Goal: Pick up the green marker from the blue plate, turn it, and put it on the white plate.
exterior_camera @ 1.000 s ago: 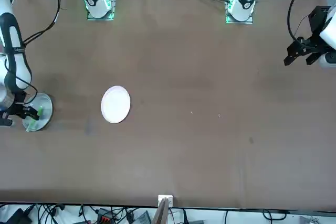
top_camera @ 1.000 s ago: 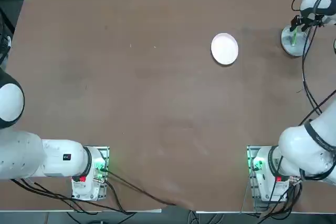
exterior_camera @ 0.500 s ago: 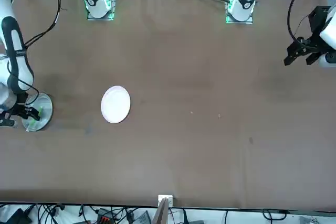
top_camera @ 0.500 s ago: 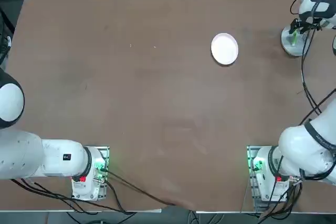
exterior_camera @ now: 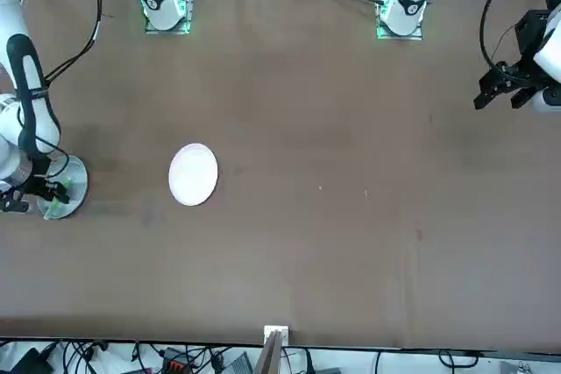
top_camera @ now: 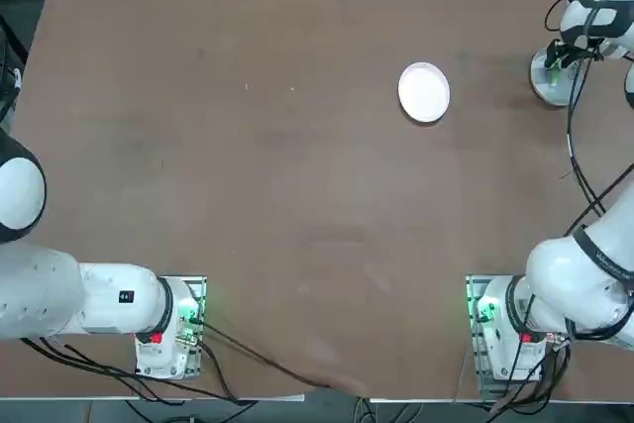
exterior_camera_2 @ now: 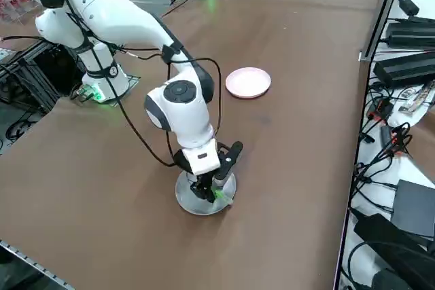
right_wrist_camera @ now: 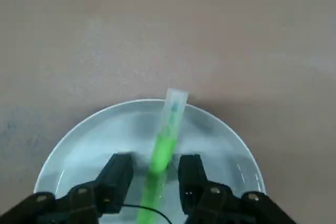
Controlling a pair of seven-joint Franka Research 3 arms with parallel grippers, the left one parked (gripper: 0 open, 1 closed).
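Observation:
The green marker lies on the blue plate, its whitish tip reaching past the rim. My right gripper is down over the plate with one finger on each side of the marker. Narrow gaps remain on both sides, so it is open and holds nothing. In the top view the gripper and blue plate are at the far right edge of the table. The white plate sits bare to the left of them. From the right side, the marker shows green between the fingers.
The black cable of my right arm hangs over the table's right side. Cables and power bricks lie just beyond the table's far edge. Bare brown tabletop stretches between the two plates and to the left.
My right gripper has sunk lower over the blue plate, and its fingers have narrowed around the green marker. The marker and both plates have not moved.

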